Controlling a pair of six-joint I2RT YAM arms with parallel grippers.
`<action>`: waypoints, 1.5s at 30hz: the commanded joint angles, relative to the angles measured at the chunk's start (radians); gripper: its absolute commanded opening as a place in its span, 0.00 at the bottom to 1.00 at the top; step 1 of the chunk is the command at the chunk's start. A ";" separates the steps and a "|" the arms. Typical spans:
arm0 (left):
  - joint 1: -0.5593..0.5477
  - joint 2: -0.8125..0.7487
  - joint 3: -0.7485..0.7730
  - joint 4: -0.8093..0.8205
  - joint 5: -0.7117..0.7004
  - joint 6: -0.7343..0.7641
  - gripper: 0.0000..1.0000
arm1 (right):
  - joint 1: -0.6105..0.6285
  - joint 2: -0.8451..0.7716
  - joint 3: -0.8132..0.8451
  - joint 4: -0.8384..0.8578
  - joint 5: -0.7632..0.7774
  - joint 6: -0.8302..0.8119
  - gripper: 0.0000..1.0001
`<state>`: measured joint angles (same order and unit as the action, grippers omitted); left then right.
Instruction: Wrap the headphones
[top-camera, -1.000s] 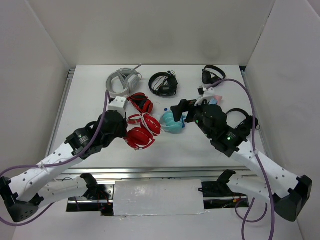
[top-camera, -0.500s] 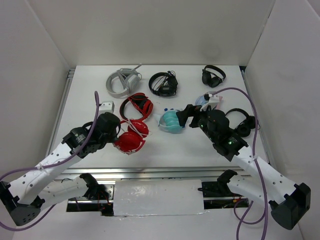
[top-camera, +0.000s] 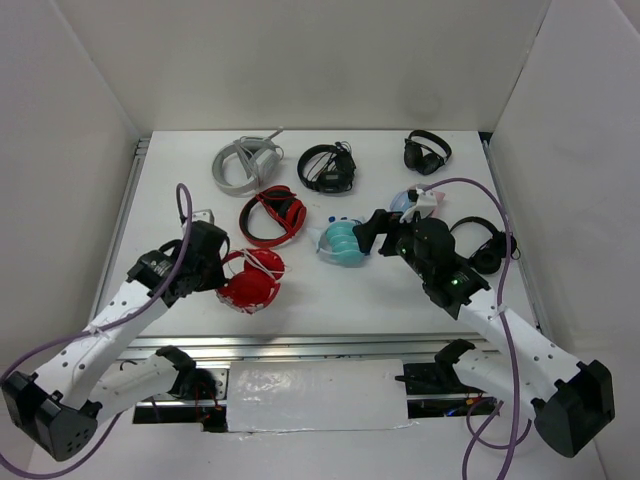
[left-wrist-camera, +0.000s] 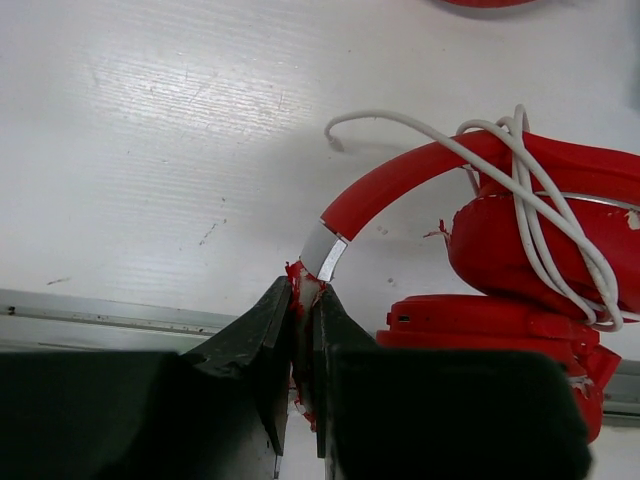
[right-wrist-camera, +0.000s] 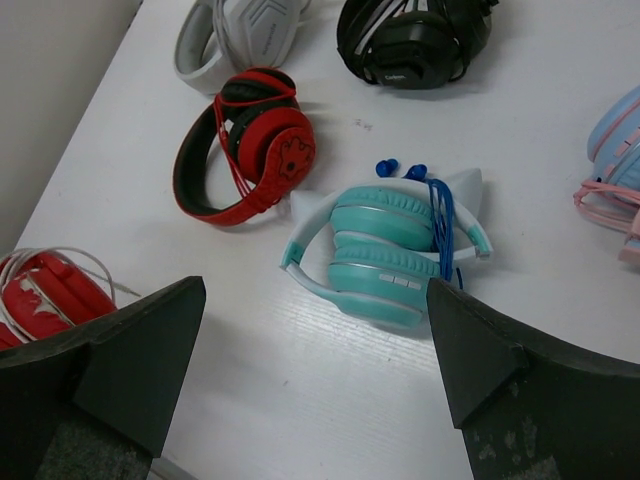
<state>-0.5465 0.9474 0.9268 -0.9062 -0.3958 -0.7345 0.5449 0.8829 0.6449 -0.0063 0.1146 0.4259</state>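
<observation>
1. Headphones (left-wrist-camera: 520, 250), the glossy all-red pair, are pinched by the left hand (left-wrist-camera: 303, 300). Its two dark fingers (left-wrist-camera: 255, 330) are closed almost together on the end of the red headband, just below the silver slider piece.
2. From that grip the headband arcs up and off to the hand's right, over two round red earcups folded one above the other. They sit low at the near edge of the white bench (left-wrist-camera: 150, 150) (whether they rest on it I cannot tell).
3. A thin white cable (left-wrist-camera: 535, 205) is looped several times around the band and the upper earcup. Its loose end curls out over the bench, just left of the band.
4. The right hand (right-wrist-camera: 315, 300) is spread wide and holds nothing (well apart from the left one).
5. Straight ahead of its open fingers lies a teal pair (right-wrist-camera: 385, 245), with a blue cord (right-wrist-camera: 440, 215) draped over it.
6. Farther out to that hand's left lies a red-and-black pair (right-wrist-camera: 250, 150). Beyond it are a grey-white pair (right-wrist-camera: 235, 35) and a black pair (right-wrist-camera: 415, 35).
7. At the hand's far right sits a pale blue and pink pair (right-wrist-camera: 615, 150), cut off by the picture's edge.
</observation>
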 joint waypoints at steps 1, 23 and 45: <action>0.077 0.005 0.015 0.072 0.104 0.010 0.00 | -0.019 0.013 -0.007 0.083 -0.041 0.011 1.00; 0.543 0.373 0.153 0.250 0.269 0.175 0.00 | -0.109 0.128 -0.018 0.160 -0.173 0.020 1.00; 0.714 0.942 0.602 0.328 0.350 0.457 0.00 | -0.120 0.288 0.088 0.103 -0.201 -0.002 1.00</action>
<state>0.1680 1.8294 1.4525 -0.5900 -0.0906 -0.3473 0.4282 1.1706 0.6868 0.0872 -0.0875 0.4397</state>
